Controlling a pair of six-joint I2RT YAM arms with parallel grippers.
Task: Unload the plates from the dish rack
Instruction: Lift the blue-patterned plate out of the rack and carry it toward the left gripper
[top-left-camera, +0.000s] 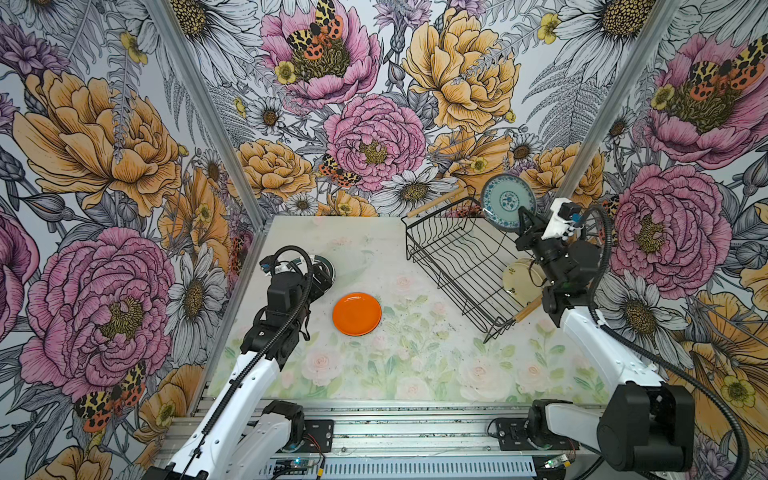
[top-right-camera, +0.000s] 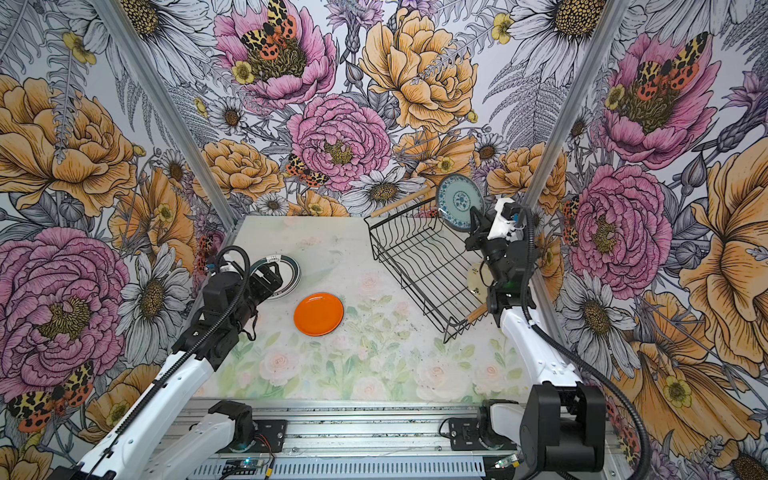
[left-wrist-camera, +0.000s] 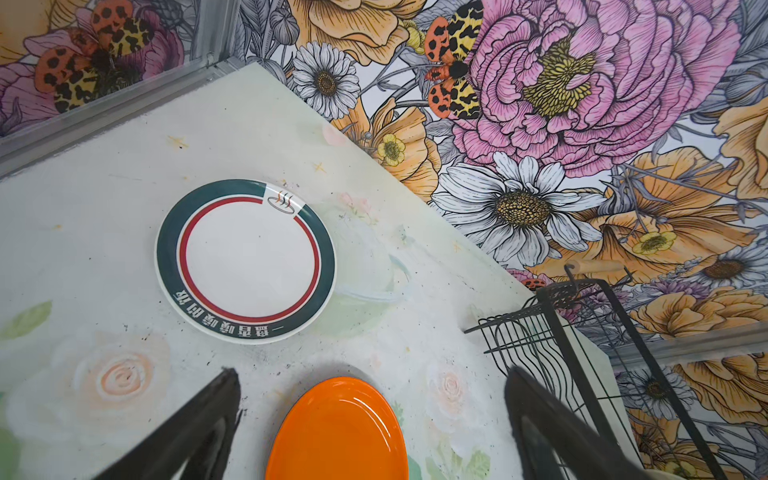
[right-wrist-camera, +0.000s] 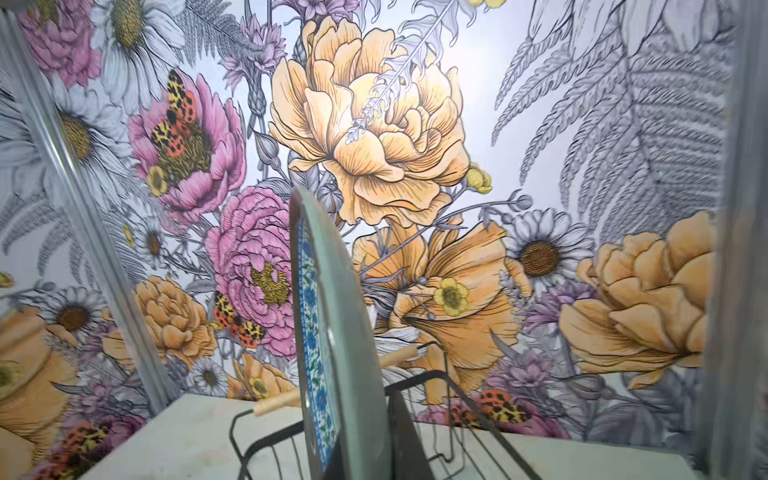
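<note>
Right gripper (top-left-camera: 525, 219) clamped on the teal plate (top-left-camera: 508, 201), fingers pinching its lower right rim. Plate is upright, face toward the table centre, above the far right corner of the rack (top-left-camera: 440, 239). Edge-on in the right wrist view (right-wrist-camera: 328, 316); can't tell if its lower edge is clear of the wires.

Around it: the rack's far handle (top-left-camera: 436, 203) is just behind and left of the plate. The corner post (top-left-camera: 582, 158) and side wall (top-left-camera: 673, 232) are close to the right of the gripper.

Cream plate (top-left-camera: 517, 279) stands in the rack's near right end, by the near handle (top-left-camera: 528, 309). Right arm (top-left-camera: 559, 266) covers part of it in both top views.

Rack sits angled on the right side of the table (top-left-camera: 374, 249).

Left gripper (left-wrist-camera: 372, 374) fingers spread wide, holding nothing, over the left side of the table. Orange plate (top-left-camera: 356, 313) lies flat near the table centre, just right of it. White plate (left-wrist-camera: 245, 262), green and red rim, lies flat further back, apart from the orange one. Left arm (top-left-camera: 286, 299) hides most of it in a top view.
</note>
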